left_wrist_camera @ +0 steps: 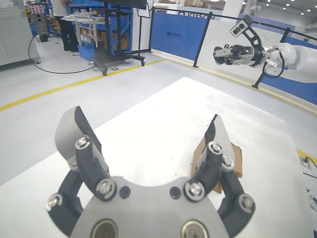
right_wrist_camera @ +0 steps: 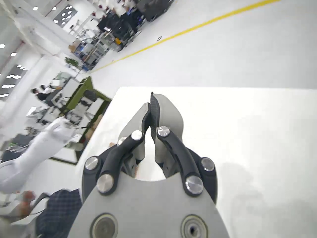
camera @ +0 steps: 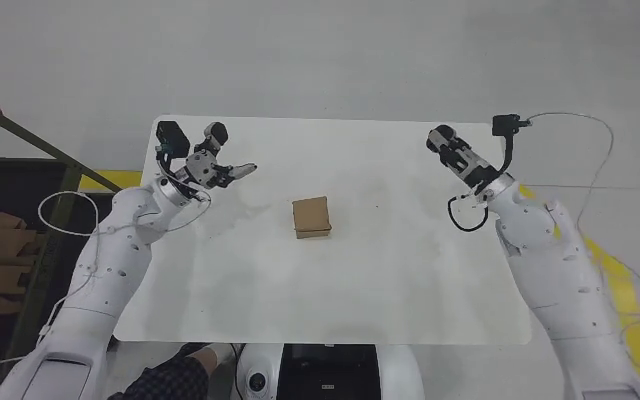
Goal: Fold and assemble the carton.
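The small brown cardboard carton [camera: 312, 216] sits near the middle of the white bench [camera: 420, 290], well apart from both my arms. My left jaws are spread wide above the far left corner of the bench. My right jaws are pressed together with nothing between them, over the far right side.

I judge the carton light and thin-walled: stiff across its panels, willing to bend at the creases, easy to crush under a hard pinch, and likely to slide on the smooth bench. I would steady one side wall with one arm and take a flap by its free edge with the other.

From above I cannot tell whether its flaps are tucked or loose, or which face is open. In my left wrist view the carton [left_wrist_camera: 237, 158] lies half behind one of my own fingers [left_wrist_camera: 218, 134].
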Tool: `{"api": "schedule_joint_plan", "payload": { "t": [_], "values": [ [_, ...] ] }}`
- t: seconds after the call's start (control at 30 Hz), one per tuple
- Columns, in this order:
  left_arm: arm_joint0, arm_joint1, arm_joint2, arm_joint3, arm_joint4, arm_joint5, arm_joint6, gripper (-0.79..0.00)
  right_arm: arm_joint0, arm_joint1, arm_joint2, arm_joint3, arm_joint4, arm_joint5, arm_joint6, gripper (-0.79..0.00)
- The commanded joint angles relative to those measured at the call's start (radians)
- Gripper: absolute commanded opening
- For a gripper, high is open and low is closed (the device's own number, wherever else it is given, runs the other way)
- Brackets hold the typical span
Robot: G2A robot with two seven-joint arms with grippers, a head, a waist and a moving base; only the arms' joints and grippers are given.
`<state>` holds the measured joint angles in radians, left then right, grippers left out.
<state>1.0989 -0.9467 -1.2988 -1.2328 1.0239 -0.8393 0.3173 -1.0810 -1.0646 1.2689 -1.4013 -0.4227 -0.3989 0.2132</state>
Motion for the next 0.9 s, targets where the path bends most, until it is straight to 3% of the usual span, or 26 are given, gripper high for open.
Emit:
{"api": "schedule_joint_plan", "payload": {
  "t": [0.0,0.03,0.13,0.3,0.33,0.37,0.43,0.47,0.5,0.6,0.63,0.8,0.87],
  "values": [
    [-0.005,0.003,-0.017,-0.002,-0.022,-0.002,-0.04,0.0,-0.012,0.0,0.008,-0.004,-0.135,0.054,-0.114,-0.785],
    [-0.008,0.004,-0.025,-0.001,-0.033,0.0,-0.063,0.0,-0.019,0.001,0.012,-0.007,-0.216,0.104,-0.168,-0.745],
    [-0.017,0.007,-0.048,-0.003,-0.075,0.002,-0.112,0.0,-0.042,0.0,0.017,-0.016,-0.385,0.231,-0.278,-0.773],
    [-0.037,0.013,-0.075,-0.005,-0.118,0.008,-0.218,0.0,-0.07,0.003,0.044,-0.028,-0.518,0.33,-0.327,-0.779],
    [-0.04,0.014,-0.079,-0.005,-0.126,0.007,-0.233,0.0,-0.075,0.004,0.048,-0.031,-0.536,0.338,-0.326,-0.748],
    [-0.044,0.015,-0.083,-0.003,-0.131,0.008,-0.252,0.0,-0.077,0.005,0.054,-0.033,-0.562,0.351,-0.321,-0.68],
    [-0.049,0.015,-0.087,-0.004,-0.144,0.005,-0.277,0.0,-0.082,0.005,0.059,-0.038,-0.59,0.363,-0.315,-0.409],
    [-0.049,0.015,-0.088,-0.004,-0.149,0.004,-0.286,0.0,-0.083,0.005,0.063,-0.038,-0.597,0.368,-0.309,-0.111],
    [-0.05,0.015,-0.087,-0.005,-0.153,0.003,-0.296,0.0,-0.082,0.005,0.067,-0.039,-0.603,0.375,-0.306,0.0],
    [-0.053,0.014,-0.083,-0.005,-0.164,-0.001,-0.307,0.0,-0.082,0.005,0.067,-0.039,-0.603,0.375,-0.306,0.0],
    [-0.052,0.014,-0.084,-0.005,-0.163,-0.001,-0.307,-0.001,-0.083,0.005,0.067,-0.04,-0.604,0.376,-0.306,-0.482],
    [-0.053,0.014,-0.083,-0.005,-0.165,-0.001,-0.307,-0.001,-0.082,0.005,0.067,-0.039,-0.603,0.375,-0.306,-0.205],
    [-0.053,0.014,-0.083,-0.005,-0.164,-0.001,-0.307,-0.001,-0.082,0.005,0.067,-0.039,-0.603,0.375,-0.306,-0.135]
  ]
}}
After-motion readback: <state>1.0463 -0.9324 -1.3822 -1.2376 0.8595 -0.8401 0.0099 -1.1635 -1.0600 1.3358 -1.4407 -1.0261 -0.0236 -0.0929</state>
